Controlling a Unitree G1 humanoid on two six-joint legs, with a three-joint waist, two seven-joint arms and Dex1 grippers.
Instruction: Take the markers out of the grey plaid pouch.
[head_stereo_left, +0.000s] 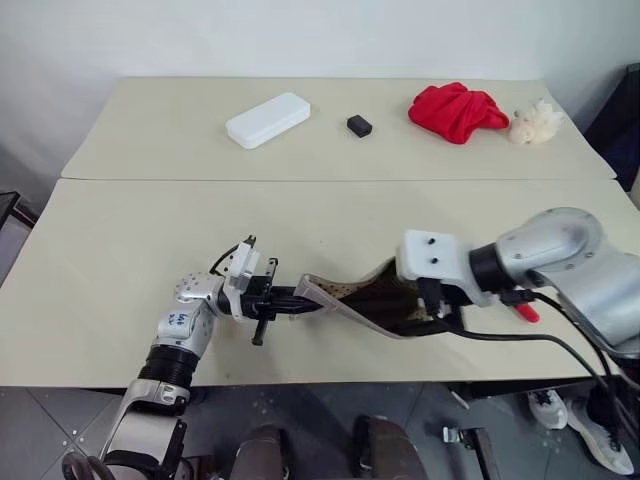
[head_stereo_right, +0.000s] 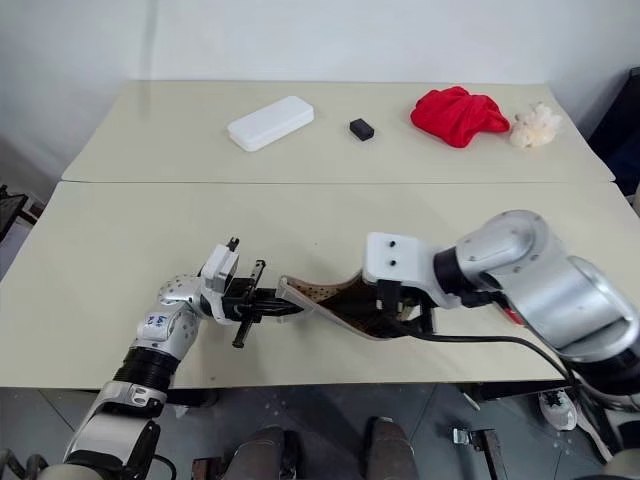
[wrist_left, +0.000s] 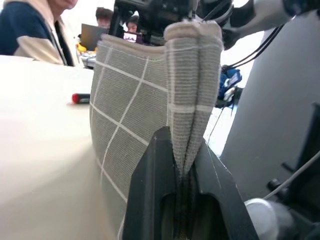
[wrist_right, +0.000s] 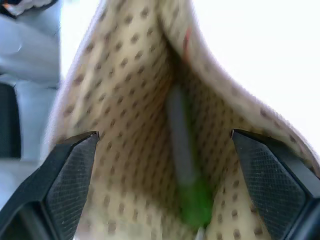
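left tool (head_stereo_left: 285, 297) clamps grey plaid pouch (head_stereo_left: 345, 300) end at near table (head_stereo_left: 120, 250) edge | right tool (wrist_right: 165, 165) wide at pouch mouth

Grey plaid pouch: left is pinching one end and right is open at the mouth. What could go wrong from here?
1. The left gripper pinches only an end fold of the grey plaid pouch; pulling may slip it free.
2. The green marker lies deep in the dotted lining; the open right gripper may catch fabric instead.
3. The red marker on the table lies near the right arm, which could knock it off.
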